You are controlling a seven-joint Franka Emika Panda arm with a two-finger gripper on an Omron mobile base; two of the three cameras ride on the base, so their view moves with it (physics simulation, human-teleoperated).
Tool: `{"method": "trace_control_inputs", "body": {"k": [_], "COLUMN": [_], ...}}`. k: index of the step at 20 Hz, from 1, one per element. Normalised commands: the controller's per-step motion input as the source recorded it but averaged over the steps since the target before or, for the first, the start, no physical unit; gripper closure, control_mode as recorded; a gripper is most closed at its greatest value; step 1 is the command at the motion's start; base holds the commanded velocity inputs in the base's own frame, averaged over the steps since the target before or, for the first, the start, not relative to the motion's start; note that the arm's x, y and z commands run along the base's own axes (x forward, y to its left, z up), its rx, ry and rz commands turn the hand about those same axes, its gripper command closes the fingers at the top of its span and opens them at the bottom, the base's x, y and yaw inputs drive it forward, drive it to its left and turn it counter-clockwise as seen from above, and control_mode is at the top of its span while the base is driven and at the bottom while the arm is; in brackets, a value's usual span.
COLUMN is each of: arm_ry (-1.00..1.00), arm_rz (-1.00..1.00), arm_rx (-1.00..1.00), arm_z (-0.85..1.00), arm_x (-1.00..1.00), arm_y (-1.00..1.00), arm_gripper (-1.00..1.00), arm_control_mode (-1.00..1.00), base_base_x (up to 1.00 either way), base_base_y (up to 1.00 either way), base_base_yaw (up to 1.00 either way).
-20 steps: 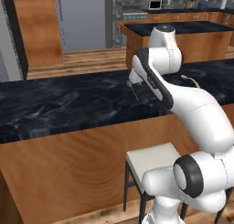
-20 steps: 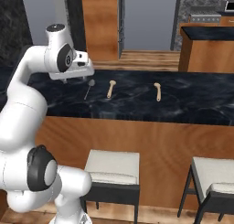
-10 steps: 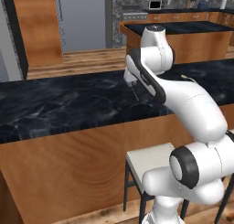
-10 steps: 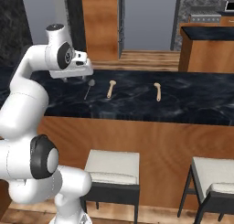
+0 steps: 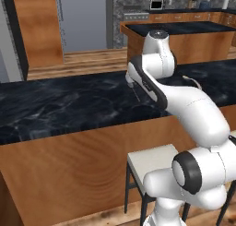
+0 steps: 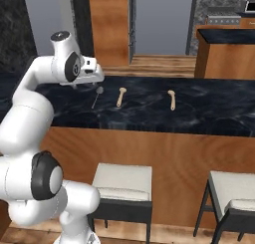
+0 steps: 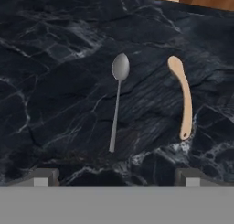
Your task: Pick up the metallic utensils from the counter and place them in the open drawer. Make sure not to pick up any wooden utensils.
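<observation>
A slim grey metal spoon [image 7: 117,99] lies on the black marble counter [image 7: 55,81], its bowl pointing away from me. My gripper [image 7: 116,176] hangs open above the spoon's handle end, with its two fingertips [image 7: 43,176] far apart on either side. A pale tan wooden utensil [image 7: 183,97] lies just right of the spoon, apart from it. From the right base view, the spoon [image 6: 95,97] is just beyond my hand, then the wooden utensil [image 6: 120,96], then a second tan wooden one [image 6: 172,99] farther right. The open drawer is out of view.
Two stools [image 6: 122,181] [image 6: 234,188] stand below the counter's front edge [image 6: 149,133]. A second dark-topped island [image 6: 224,44] stands behind the counter. In the left base view my own arm [image 5: 184,100] partly covers the utensils.
The arm's upper joints have turned a little and the hand has sunk slightly over the spoon. The utensils have not moved, and the gripper stays open.
</observation>
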Motion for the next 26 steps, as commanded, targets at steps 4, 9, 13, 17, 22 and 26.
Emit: {"method": "trace_control_inputs", "body": {"k": [4, 9, 13, 17, 22, 26], "arm_ry": [-0.25, -0.02, 0.11, 0.13, 0.19, 0.14], "arm_rz": [0.00, 0.05, 0.08, 0.01, 0.00, -0.05], "arm_rx": [0.00, 0.00, 0.00, 0.00, 0.00, 0.00], "arm_z": [-0.12, -0.01, -0.01, 0.02, 0.00, -0.10], "arm_x": [0.08, 0.32, 0.11, -0.03, 0.00, 0.03], "arm_y": [-0.13, -0.29, 0.00, 0.29, 0.16, 0.08], "arm_gripper": [-1.00, -1.00, -1.00, -1.00, -1.00, -1.00], "arm_control_mode": [-1.00, -1.00, -1.00, -1.00, -1.00, -1.00], "base_base_x": [0.00, 0.00, 0.00, 0.00, 0.00, 0.00], "base_base_y": [0.00, 0.00, 0.00, 0.00, 0.00, 0.00], "base_base_yaw": [0.00, 0.00, 0.00, 0.00, 0.00, 0.00]}}
